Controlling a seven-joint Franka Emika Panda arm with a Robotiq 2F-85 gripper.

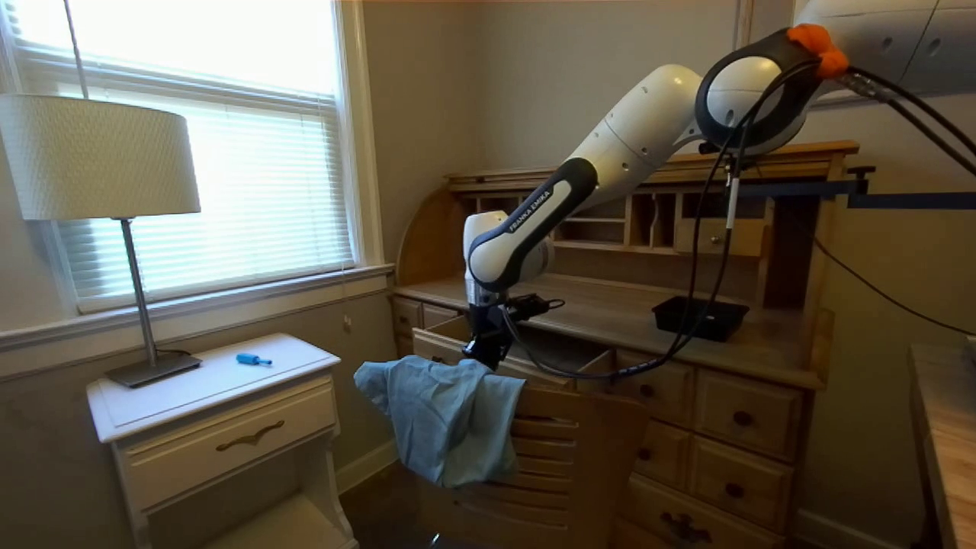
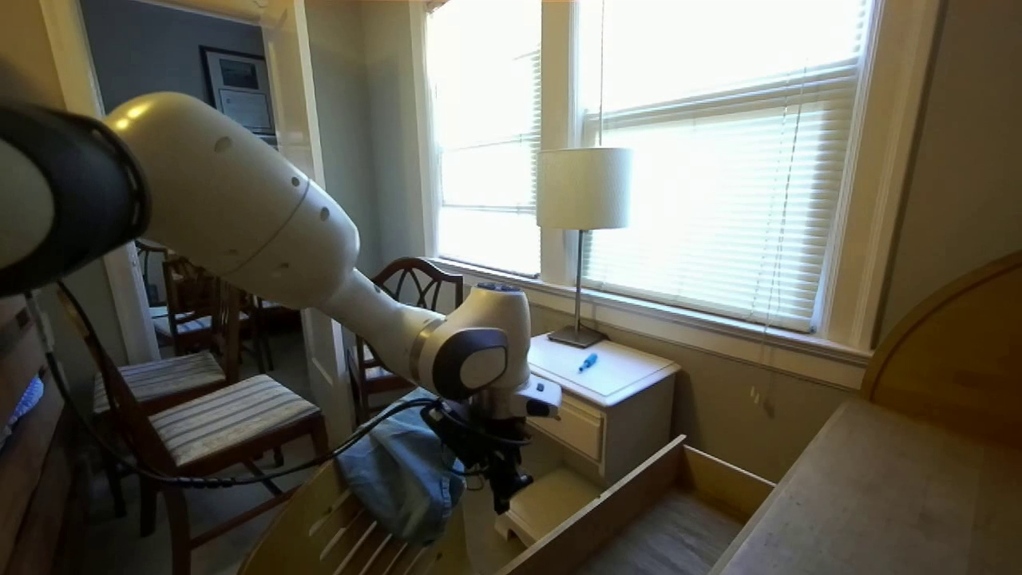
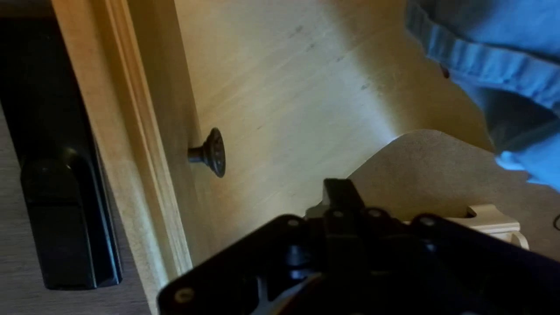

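Note:
My gripper [image 3: 343,192] is shut, its fingertips together and nothing visible between them. It points down beside the pulled-out desk drawer [image 2: 611,511], on the outer side of its front. A dark round knob [image 3: 216,153] sticks out from that drawer front, a little apart from the fingers in the wrist view. Draped over the wooden chair back [image 1: 587,457] is a light blue cloth [image 1: 450,419]; it partly hides the gripper [image 1: 488,354] in that exterior view. Inside the drawer lies a long black object [image 3: 57,210]. In an exterior view the gripper [image 2: 511,499] hangs between cloth and drawer.
A white nightstand [image 1: 221,396] carries a lamp [image 1: 141,290] and a small blue tool [image 1: 253,359]. On the roll-top desk [image 1: 595,301] sits a black tray [image 1: 700,316]. Below the gripper spreads a pale wooden surface [image 3: 280,122], apparently the chair seat. Striped chairs [image 2: 239,415] stand behind.

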